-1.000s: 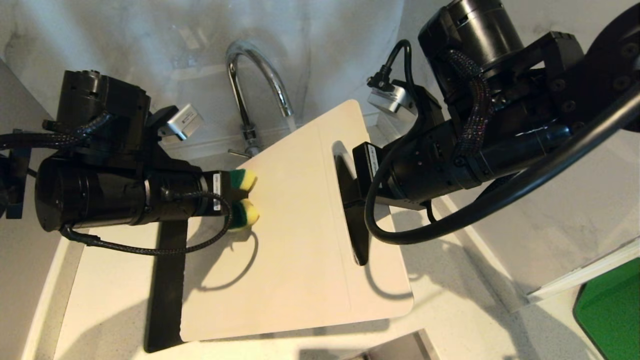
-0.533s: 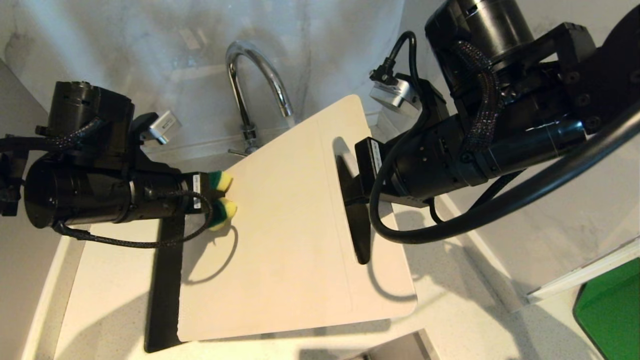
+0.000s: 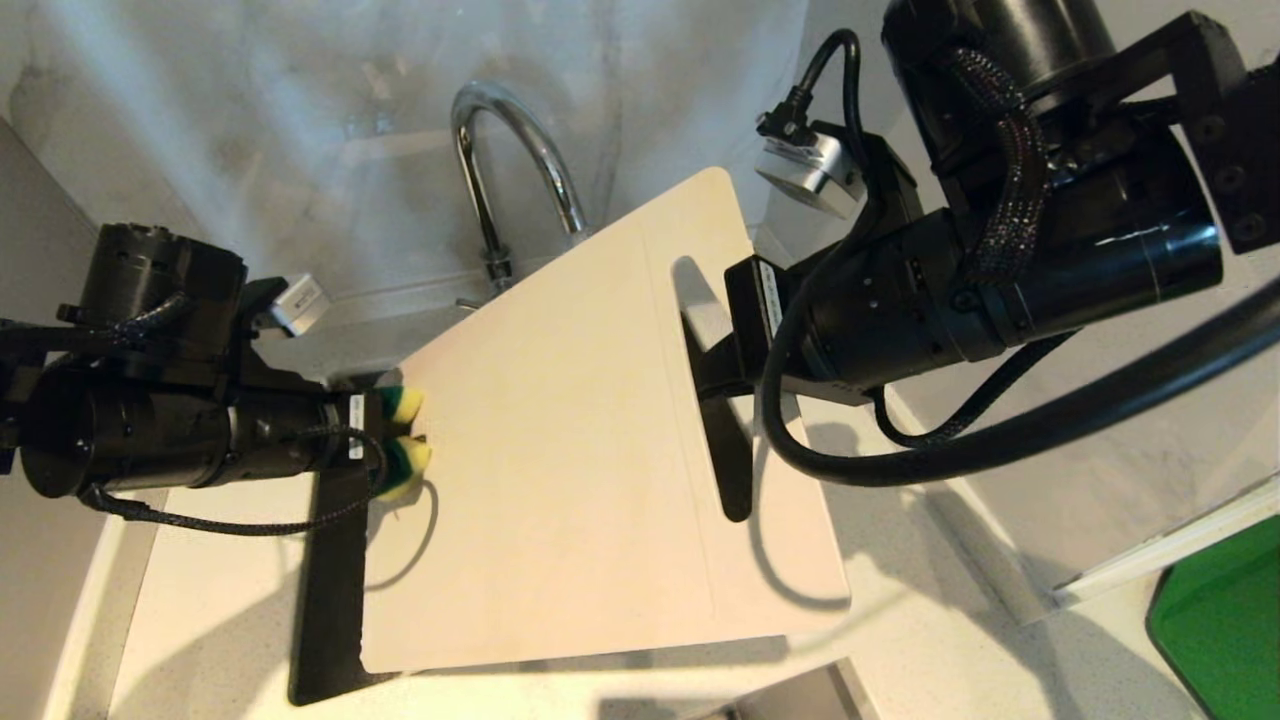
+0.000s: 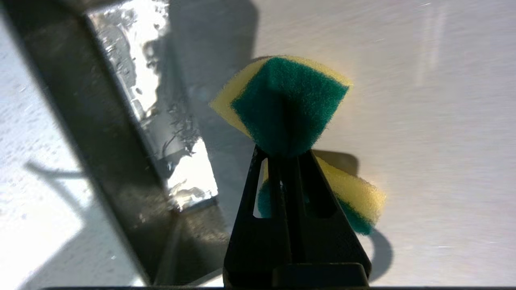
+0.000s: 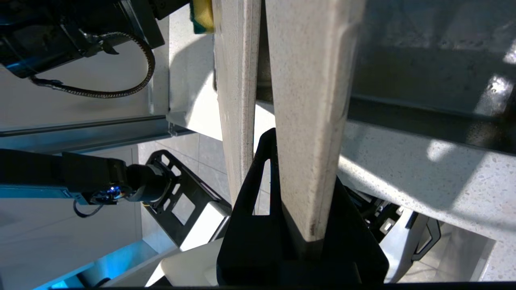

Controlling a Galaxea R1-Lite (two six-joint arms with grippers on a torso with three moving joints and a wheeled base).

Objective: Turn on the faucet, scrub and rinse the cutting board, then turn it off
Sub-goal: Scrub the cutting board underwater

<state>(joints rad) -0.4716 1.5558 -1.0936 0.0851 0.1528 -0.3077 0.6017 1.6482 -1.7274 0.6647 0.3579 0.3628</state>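
The off-white cutting board (image 3: 580, 450) hangs tilted over the sink. My right gripper (image 3: 712, 385) is shut on the strip beside its slot handle, and the right wrist view shows the board's edge (image 5: 314, 121) pinched in the right gripper (image 5: 306, 169). My left gripper (image 3: 380, 432) is shut on a yellow and green sponge (image 3: 408, 462), which presses on the board's left edge. In the left wrist view the sponge (image 4: 288, 108) bulges beyond the left gripper (image 4: 282, 155) against the board (image 4: 423, 121). The chrome faucet (image 3: 505, 140) arches behind the board, which hides its spout end.
A wet steel sink (image 4: 161, 121) lies under the board, its dark opening (image 3: 330, 580) showing at the left. Pale speckled countertop (image 3: 950, 640) surrounds it, with a marble wall behind. A green slab (image 3: 1220, 620) lies at the right front corner.
My left gripper has slid the sponge leftward across the board, from well inside it to its left edge. The board's far corner has risen slightly in the right gripper.
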